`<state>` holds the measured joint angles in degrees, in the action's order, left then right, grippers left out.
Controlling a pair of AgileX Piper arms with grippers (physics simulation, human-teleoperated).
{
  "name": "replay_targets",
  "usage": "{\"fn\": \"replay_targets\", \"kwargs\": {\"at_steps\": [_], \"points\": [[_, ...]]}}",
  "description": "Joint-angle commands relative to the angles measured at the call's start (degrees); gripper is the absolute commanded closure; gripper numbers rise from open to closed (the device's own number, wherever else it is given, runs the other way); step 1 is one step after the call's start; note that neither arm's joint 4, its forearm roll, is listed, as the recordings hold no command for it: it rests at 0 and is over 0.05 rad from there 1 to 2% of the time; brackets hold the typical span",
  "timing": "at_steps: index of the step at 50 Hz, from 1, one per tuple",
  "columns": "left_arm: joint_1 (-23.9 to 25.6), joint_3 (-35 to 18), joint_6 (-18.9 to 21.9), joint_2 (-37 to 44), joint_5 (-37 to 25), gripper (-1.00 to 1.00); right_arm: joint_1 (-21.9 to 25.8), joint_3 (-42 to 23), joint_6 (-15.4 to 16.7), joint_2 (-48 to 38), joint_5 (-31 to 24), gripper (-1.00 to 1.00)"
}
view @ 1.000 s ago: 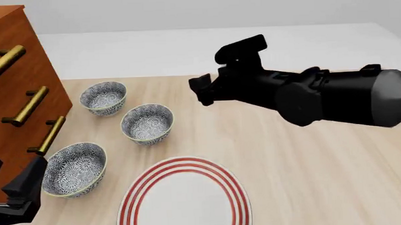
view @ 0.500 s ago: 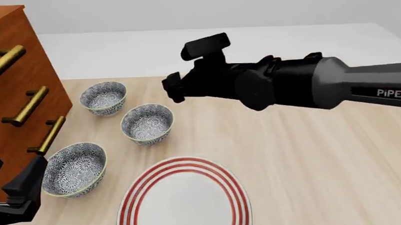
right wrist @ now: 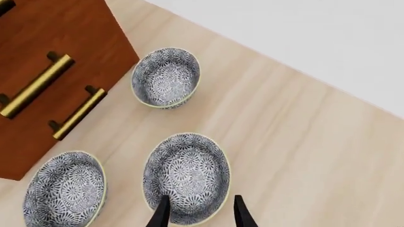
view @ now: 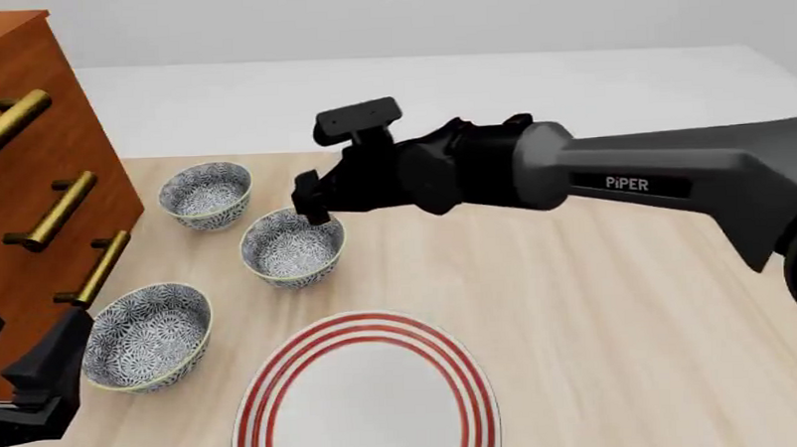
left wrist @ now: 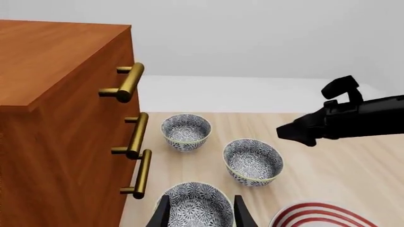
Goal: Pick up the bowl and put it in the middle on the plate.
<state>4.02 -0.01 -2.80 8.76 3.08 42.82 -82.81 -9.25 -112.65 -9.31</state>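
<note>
Three patterned bowls on bench beside wooden drawer cabinet [view: 32, 167]. Right gripper [view: 307, 199] poised over rim of middle bowl [view: 293, 246], jaws parted, holding nothing. Left gripper [left wrist: 200, 215] low, jaws apart to left of near-left bowl, grasping nothing. Red-ringed plate [view: 365, 396] just beside middle bowl, bare. Far bowl [view: 207, 193] close against cabinet.
</note>
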Motion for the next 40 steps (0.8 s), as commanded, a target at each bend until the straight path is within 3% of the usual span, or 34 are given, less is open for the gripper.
{"fn": "replay_targets", "kwargs": {"at_steps": [1, 21, 40], "points": [[0.07, 0.00, -0.26, 0.13, 0.09, -1.00, -1.04, -5.17, -1.09, -4.94, -3.44, -1.00], [0.12, 0.00, -0.64, 1.01, 0.67, -1.00, -1.64, -9.69, -1.39, -9.72, -5.34, -1.00], [0.20, 0.00, -2.22, 1.53, 0.96, -1.00, -2.74, -8.34, -2.89, -14.11, -3.38, -1.00]]}}
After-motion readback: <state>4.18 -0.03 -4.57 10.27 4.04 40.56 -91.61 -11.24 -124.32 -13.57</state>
